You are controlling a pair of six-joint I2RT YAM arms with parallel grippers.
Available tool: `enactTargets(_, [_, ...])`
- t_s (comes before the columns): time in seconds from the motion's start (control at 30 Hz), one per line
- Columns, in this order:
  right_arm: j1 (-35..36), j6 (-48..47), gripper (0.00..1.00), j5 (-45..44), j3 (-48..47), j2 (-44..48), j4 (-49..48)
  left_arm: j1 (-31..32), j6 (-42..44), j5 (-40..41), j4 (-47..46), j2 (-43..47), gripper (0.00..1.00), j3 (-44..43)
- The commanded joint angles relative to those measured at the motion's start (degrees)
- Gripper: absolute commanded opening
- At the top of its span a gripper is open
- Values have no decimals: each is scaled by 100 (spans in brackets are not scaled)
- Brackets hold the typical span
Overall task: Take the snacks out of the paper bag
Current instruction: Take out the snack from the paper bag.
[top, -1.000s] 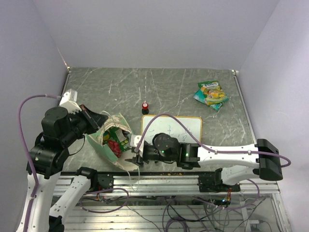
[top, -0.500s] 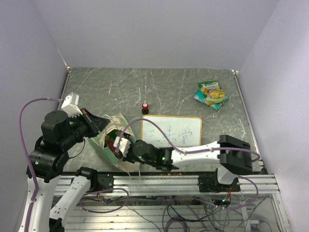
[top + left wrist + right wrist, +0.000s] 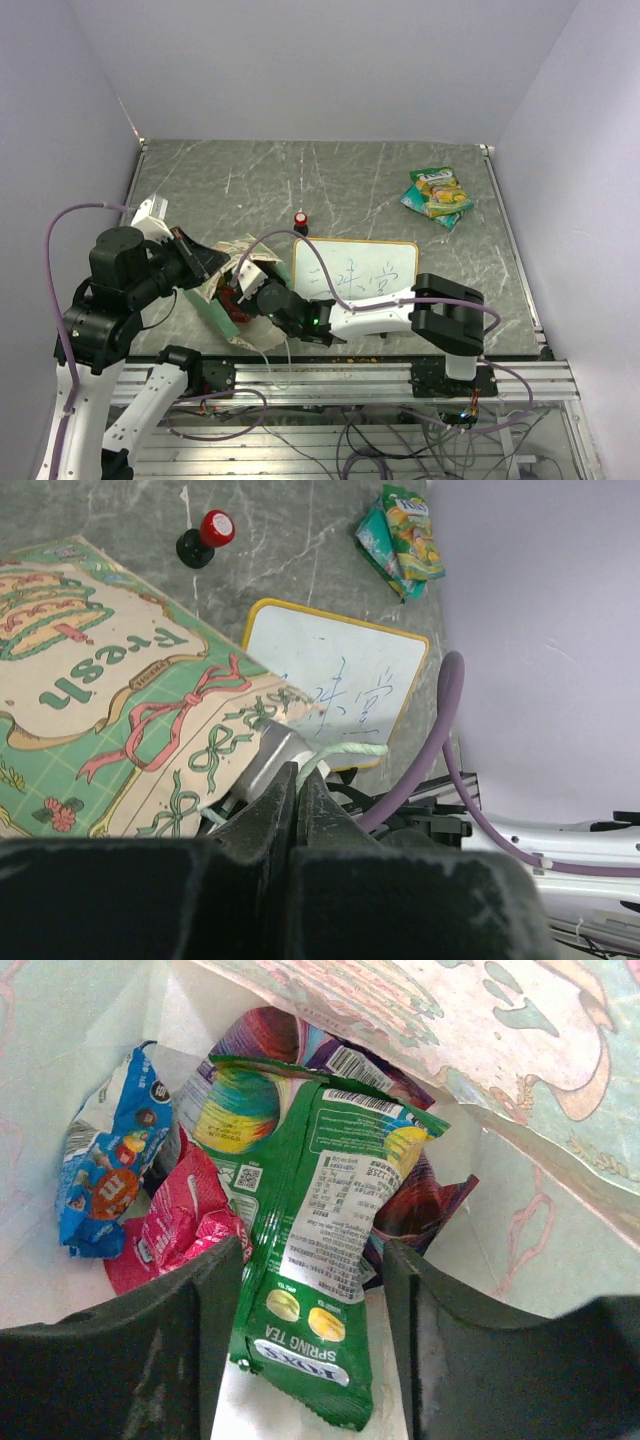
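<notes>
The paper bag [image 3: 212, 303] lies tipped over at the near left of the table [image 3: 350, 180]. The wood-framed whiteboard [image 3: 365, 268] lies flat just beside it on the right, and yellow-green packets [image 3: 437, 195] rest well apart at the far right. The left gripper [image 3: 297, 790] is pressed together on the bag's cord handle. The right gripper [image 3: 308, 1270] sits inside the mouth with its fingers spread either side of a green packet [image 3: 320, 1210], which overlaps a purple packet [image 3: 290, 1035] and touches a red packet [image 3: 185, 1225], with a blue packet [image 3: 105, 1175] beyond the red one; a small red-topped knob [image 3: 300, 220] stands just behind the whiteboard's left corner.
</notes>
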State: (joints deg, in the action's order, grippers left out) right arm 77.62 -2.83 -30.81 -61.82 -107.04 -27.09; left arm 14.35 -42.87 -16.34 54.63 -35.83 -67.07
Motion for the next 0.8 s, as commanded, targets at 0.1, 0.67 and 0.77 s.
enactTargets(0.1, [-58,-11,68,-763,-70,-521,-887,15,-185,107,397,304,7,13])
enactTargets(0.67, [-380,335,31,347,-400,-1253,-594,15,-436,-45,-29,243,7,247])
enactTargets(0.77, [-380,340,19,537,-458,-1047,-528,15,-458,98,10,205,7,246])
